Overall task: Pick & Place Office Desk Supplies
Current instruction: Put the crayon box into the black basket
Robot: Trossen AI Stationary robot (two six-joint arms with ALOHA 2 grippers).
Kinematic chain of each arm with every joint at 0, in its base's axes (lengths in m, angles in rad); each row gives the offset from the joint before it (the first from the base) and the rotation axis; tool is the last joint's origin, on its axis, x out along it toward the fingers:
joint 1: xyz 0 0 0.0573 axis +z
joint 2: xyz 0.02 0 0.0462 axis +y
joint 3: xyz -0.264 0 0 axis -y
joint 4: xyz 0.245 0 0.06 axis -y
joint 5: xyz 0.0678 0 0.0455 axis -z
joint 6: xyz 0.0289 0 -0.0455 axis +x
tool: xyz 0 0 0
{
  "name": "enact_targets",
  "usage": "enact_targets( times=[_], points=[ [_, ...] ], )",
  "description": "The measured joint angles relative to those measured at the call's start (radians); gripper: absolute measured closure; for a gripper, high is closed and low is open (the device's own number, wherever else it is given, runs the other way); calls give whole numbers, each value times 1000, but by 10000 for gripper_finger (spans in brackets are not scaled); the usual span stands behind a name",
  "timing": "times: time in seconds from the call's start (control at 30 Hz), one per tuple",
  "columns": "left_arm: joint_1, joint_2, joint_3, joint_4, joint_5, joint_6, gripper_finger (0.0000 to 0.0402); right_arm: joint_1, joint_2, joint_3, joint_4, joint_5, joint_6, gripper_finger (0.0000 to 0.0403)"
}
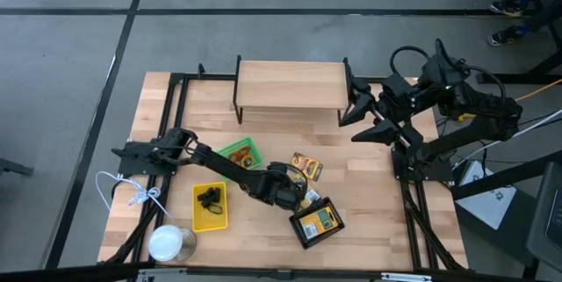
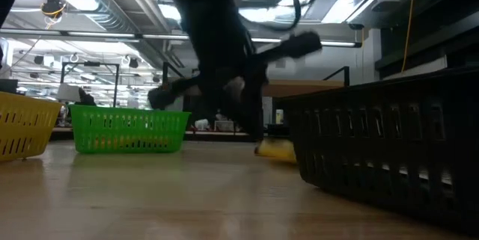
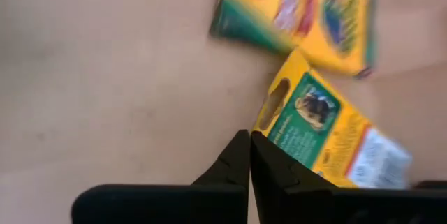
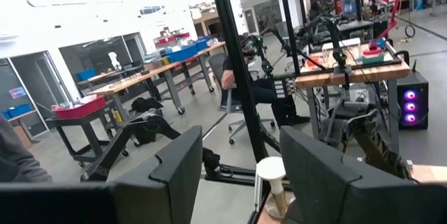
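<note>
**Left gripper closing on a printed box**

The small yellow-and-green printed cardboard box (image 3: 328, 137) is held by the left gripper over the pale wooden table (image 1: 369, 203), beside the black mesh tray (image 1: 318, 222). The left gripper (image 3: 249, 155) is sitting pressed together, pinching the box. The right gripper (image 4: 237, 175) is hanging spread, raised off to the right.

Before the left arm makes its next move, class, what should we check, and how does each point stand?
1. Left gripper fingers shut: ok.
2. Box held between them: ok.
3. Second printed box clear of the fingers: ok.
4. Black mesh tray close by: ok.
5. Room left in that tray: cannot tell.
6. Right gripper open, away near the wooden shelf: ok.
</note>
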State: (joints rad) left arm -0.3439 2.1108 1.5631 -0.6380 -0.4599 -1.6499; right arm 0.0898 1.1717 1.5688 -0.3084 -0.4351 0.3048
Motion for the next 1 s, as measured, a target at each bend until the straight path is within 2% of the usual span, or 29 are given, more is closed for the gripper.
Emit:
enact_targets(
  times=[0.37,0.63,0.77,0.87,1.0],
  points=[
    [0,-182,0,-8,-201,157,400,0,0,0,37,-2,10,209],
    [6,-302,0,133,-259,426,400,0,0,0,44,2,10,209],
    [20,-336,0,310,-223,604,400,-2,0,0,44,8,4,209],
    [29,-336,2,448,-127,738,400,-7,0,0,44,8,2,209],
    [28,-327,2,521,-28,795,400,-8,0,0,43,9,3,209]
  ],
)
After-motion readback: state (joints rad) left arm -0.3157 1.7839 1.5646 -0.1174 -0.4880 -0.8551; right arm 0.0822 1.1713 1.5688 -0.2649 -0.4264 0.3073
